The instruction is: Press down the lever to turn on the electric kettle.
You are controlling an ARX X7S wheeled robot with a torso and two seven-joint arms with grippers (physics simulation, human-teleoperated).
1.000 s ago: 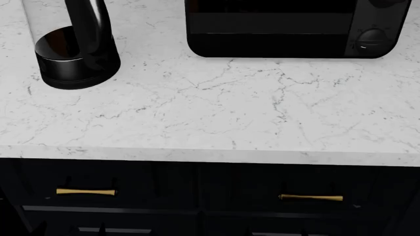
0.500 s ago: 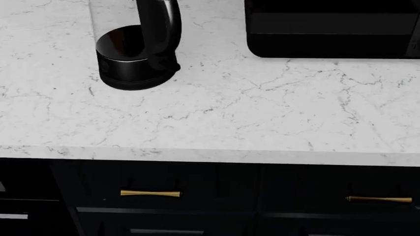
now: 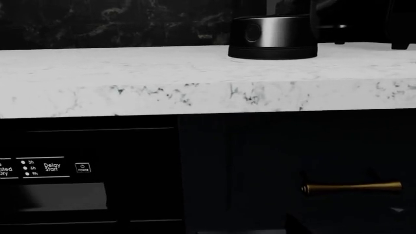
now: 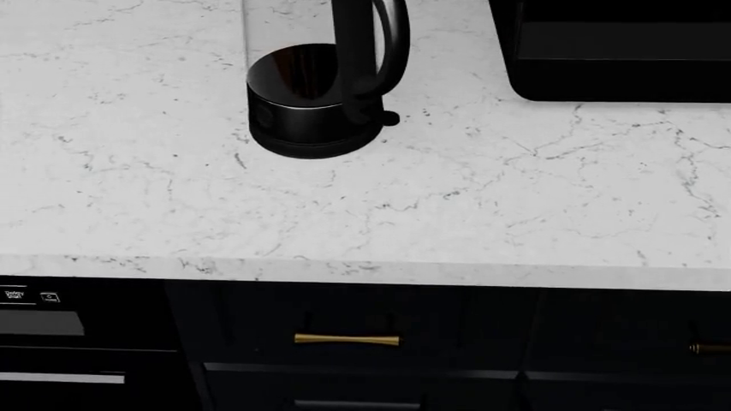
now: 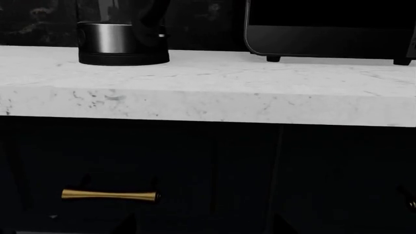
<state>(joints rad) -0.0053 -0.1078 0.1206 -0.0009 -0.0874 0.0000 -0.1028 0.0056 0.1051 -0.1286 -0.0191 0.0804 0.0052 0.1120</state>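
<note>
The electric kettle (image 4: 308, 111) stands on the white marble counter (image 4: 377, 197) at the back, left of centre, with a clear glass body, black base and curved black handle. The lever (image 4: 389, 118) is a small black tab jutting from the base below the handle's foot. The kettle's base also shows in the left wrist view (image 3: 273, 36) and the right wrist view (image 5: 122, 41). Both grippers are out of the head view, low in front of the dark cabinets. My left gripper (image 3: 208, 229) and right gripper (image 5: 202, 226) show only as faint dark fingertips set wide apart, holding nothing.
A black boxy oven (image 4: 617, 51) sits at the counter's back right, also in the right wrist view (image 5: 325, 29). Below the counter edge are dark drawers with brass handles (image 4: 346, 340) and a dishwasher panel (image 4: 34, 300) at the left.
The head view has swung left: the kettle has slid from the view's left edge towards the centre, the oven towards the right edge, and the dishwasher panel has come into view.
</note>
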